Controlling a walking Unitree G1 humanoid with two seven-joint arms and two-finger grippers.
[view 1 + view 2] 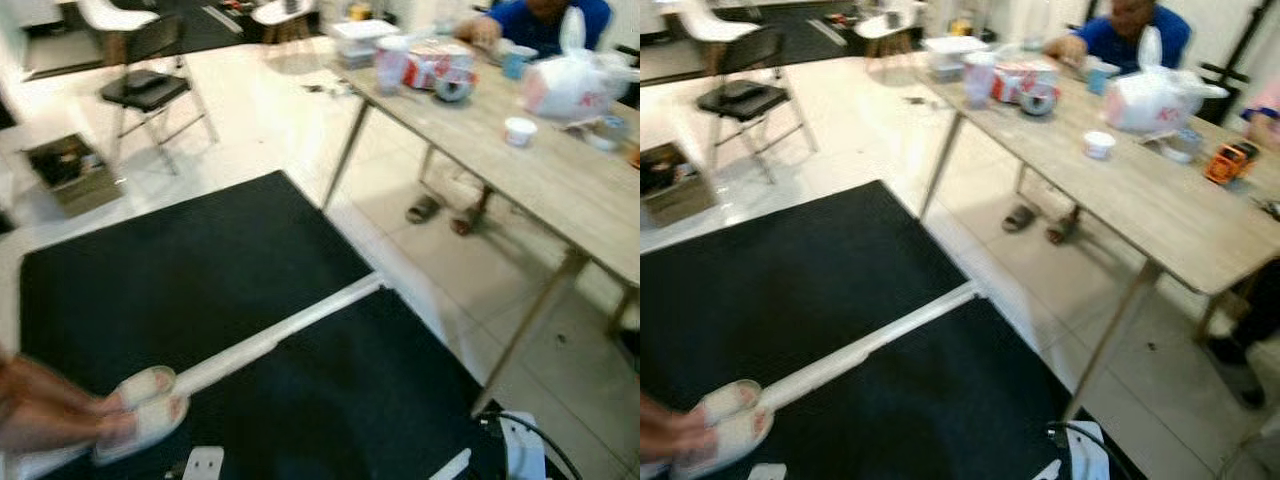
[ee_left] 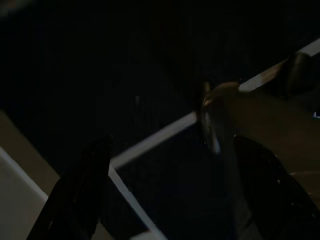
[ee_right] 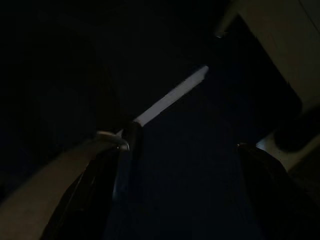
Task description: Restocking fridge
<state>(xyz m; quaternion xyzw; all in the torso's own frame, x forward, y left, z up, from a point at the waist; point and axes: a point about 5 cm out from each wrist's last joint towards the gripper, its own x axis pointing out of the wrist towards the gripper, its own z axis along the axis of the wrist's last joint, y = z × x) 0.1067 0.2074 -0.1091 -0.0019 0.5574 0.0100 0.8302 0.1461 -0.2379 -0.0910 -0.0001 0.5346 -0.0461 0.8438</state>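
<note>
Black floor mats (image 1: 190,280) fill the lower half of my head view, split by a white seam (image 1: 285,332) running from centre down to the lower left, where someone's feet in pale slippers (image 1: 140,408) stand. I judge I am between stations, walking, since both arms hang idle over the mats. My left gripper (image 2: 165,200) looks spread, its two dark fingers well apart with only mat and seam between them; my right gripper (image 3: 175,195) looks likewise parted and empty.

No fridge is in sight, so restocking has not begun from here. Likely stock sits on the wooden table (image 1: 560,190) at upper right: a white plastic bag (image 1: 570,85), a red-and-white package (image 1: 440,65), a small white cup (image 1: 519,130). A seated person in blue (image 1: 545,20) is behind it.
</note>
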